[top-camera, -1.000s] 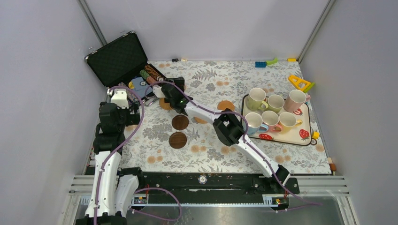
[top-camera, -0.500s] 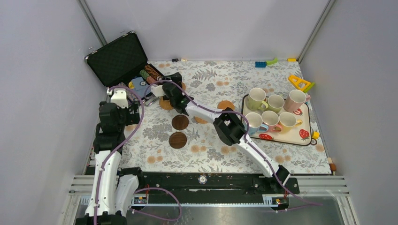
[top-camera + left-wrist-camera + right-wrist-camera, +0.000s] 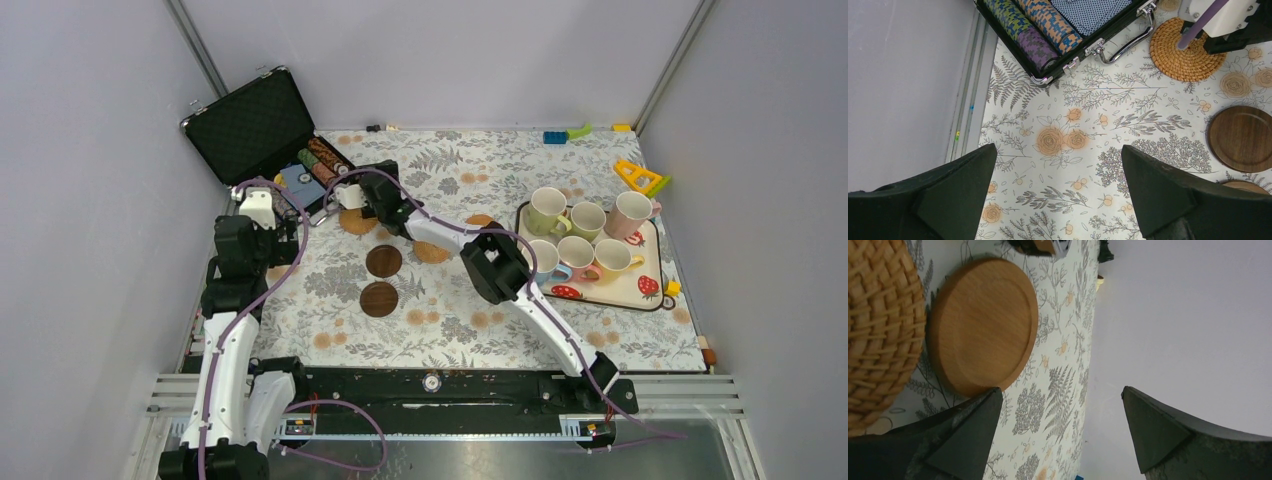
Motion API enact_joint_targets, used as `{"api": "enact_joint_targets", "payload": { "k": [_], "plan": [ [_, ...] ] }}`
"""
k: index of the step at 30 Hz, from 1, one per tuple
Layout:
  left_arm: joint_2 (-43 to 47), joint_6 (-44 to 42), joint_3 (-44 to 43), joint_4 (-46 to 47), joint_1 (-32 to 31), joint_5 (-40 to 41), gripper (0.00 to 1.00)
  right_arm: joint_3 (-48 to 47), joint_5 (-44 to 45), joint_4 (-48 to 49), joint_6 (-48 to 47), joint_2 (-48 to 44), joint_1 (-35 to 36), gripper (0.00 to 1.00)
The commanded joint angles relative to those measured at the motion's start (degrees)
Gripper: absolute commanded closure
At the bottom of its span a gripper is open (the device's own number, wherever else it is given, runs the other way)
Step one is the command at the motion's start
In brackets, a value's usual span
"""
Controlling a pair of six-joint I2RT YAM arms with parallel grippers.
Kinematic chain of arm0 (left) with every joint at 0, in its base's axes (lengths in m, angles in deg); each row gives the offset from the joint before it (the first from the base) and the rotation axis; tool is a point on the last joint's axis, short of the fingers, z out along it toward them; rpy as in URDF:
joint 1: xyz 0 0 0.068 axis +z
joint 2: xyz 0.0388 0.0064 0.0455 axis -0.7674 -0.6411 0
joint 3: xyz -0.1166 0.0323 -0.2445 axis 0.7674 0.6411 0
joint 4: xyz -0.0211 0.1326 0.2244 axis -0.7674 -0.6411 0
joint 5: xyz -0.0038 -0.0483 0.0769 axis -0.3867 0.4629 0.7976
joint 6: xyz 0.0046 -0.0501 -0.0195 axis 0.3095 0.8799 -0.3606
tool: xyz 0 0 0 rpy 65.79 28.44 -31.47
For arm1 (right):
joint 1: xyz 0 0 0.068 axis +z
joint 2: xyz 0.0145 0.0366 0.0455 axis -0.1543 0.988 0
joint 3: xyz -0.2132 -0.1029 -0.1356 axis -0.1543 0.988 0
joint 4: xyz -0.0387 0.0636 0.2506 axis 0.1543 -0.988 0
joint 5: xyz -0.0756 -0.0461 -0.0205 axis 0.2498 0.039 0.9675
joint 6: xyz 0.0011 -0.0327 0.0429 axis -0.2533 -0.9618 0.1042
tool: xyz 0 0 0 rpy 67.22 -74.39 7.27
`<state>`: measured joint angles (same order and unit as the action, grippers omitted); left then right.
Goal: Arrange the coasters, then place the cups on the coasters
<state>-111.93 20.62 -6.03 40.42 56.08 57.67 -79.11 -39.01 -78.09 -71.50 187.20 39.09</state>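
Two dark brown coasters (image 3: 383,261) (image 3: 378,298) lie mid-table; the left wrist view shows one (image 3: 1243,137) and part of the other. A woven coaster (image 3: 357,222) (image 3: 1184,52) (image 3: 878,315) lies by the case. A smooth tan coaster (image 3: 983,325) sits beside it, and another tan one (image 3: 432,252) shows under the right arm. My right gripper (image 3: 378,178) (image 3: 1061,388) hangs open and empty at the edge of the woven coaster. My left gripper (image 3: 270,250) (image 3: 1058,146) is open over bare cloth at the left edge. The cups, among them pale green (image 3: 546,210), blue (image 3: 541,262) and yellow (image 3: 612,257), stand on the strawberry tray (image 3: 640,290).
An open black case (image 3: 255,125) with poker chips (image 3: 1040,27) sits at the back left, its handle near the woven coaster. Toy bricks (image 3: 565,134) and a yellow toy (image 3: 640,177) lie at the back right. Walls close in on three sides.
My right gripper has moved only slightly at the edge of the woven coaster, which it still partly covers. Its elbow barely moved. The left arm shifted slightly.
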Motion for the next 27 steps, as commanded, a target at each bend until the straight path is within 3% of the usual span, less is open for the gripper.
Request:
{"api": "enact_joint_targets", "payload": {
  "k": [1,13,16,22,27],
  "plan": [
    [0.37,0.05,-0.14,3.15,0.28,0.74,0.01,2.62,-2.13,-10.97,2.42,-3.82,-1.6,0.01],
    [3.12,0.33,-0.32,2.46,0.28,0.12,0.01,13.31,-0.92,-17.92,8.36,-12.63,-6.73,0.01],
    [3.79,0.44,-0.32,2.3,0.33,0.2,0.01,8.97,-0.94,-19.53,13.27,-13.4,-6.8,0.0],
    [3.88,0.46,-0.32,2.31,0.57,0.58,0.01,-12.87,-5.14,-28.92,22.36,-4.69,-5.95,0.0],
    [3.18,0.33,-0.23,2.61,0.64,0.79,0.01,-10.38,-8.44,-21.47,18.76,-3.52,-3.98,0.0]
  ]
}}
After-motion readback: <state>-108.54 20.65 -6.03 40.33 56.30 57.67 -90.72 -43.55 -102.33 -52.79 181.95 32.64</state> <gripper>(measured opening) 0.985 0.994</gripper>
